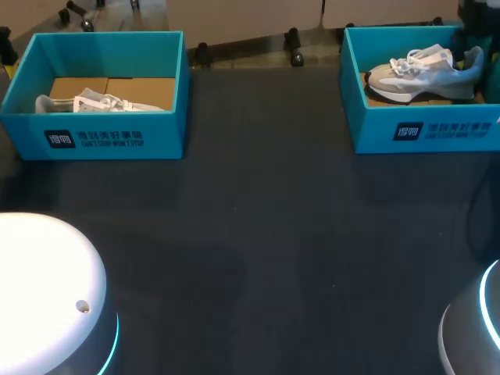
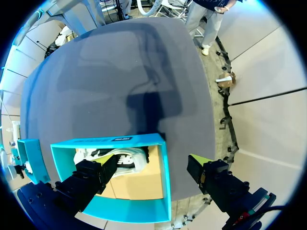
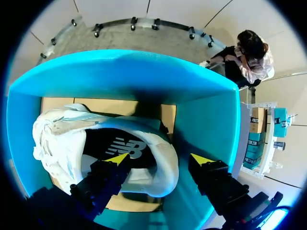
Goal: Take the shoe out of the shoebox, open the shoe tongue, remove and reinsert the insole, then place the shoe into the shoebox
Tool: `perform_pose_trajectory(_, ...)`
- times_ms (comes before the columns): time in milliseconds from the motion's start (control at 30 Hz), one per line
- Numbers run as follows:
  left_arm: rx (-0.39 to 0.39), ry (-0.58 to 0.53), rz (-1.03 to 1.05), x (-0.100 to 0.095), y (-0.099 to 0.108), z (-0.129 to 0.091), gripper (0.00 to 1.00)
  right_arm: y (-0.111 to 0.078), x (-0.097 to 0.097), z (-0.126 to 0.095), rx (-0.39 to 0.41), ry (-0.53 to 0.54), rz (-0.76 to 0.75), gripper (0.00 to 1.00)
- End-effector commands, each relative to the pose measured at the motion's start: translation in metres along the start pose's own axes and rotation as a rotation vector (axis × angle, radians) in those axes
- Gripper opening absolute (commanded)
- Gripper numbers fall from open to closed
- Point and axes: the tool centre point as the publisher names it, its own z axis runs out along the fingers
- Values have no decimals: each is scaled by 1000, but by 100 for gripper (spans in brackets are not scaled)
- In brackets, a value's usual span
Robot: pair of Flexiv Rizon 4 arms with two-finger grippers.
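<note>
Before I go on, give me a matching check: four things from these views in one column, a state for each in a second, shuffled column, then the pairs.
Things:
1. left hand
2. right hand
3. left box
4. right box

States:
A. its shoe lies in plain view
B. open, over a shoe's heel
C. open, astride a box's side wall
D. its shoe is mostly hidden behind the front wall

Pairs: 1-C, 2-B, 3-D, 4-A
</note>
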Motion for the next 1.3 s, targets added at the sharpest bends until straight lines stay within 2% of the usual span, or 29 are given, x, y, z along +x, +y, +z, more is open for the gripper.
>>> perform_pose_trajectory(33,-4,2,1,0,-2,0,100,8,-5,7,21,10,2,81)
perform_pose_trajectory(100,-4,2,1,0,-2,0,100,8,-5,10,29,16,2,79)
perform_pose_trajectory(233,-4,2,1,0,-2,0,100,7,-3,16,36,28,3,83)
perform_pose_trajectory(333,-4,2,1,0,-2,0,100,6,-2,18,40,34,4,80)
perform_pose_trajectory(533,-4,2,1,0,-2,0,100,7,0,23,46,48,-2,81)
perform_pose_trajectory(733,-4,2,1,0,-2,0,100,8,2,29,54,70,-2,78)
perform_pose_trajectory(833,-4,2,1,0,-2,0,100,7,3,31,58,78,2,68)
perform_pose_trajectory(900,-4,2,1,0,-2,0,100,7,3,32,61,80,3,53)
perform_pose_trajectory(967,-4,2,1,0,-2,0,100,7,4,33,64,83,3,47)
perform_pose_trajectory(1033,-4,2,1,0,-2,0,100,7,4,34,67,86,5,36)
perform_pose_trajectory(1067,-4,2,1,0,-2,0,100,7,5,35,68,86,6,27)
perform_pose_trajectory(1133,-4,2,1,0,-2,0,100,6,6,36,73,85,11,2)
perform_pose_trajectory(1300,-4,2,1,0,-2,0,100,4,7,33,76,73,25,0)
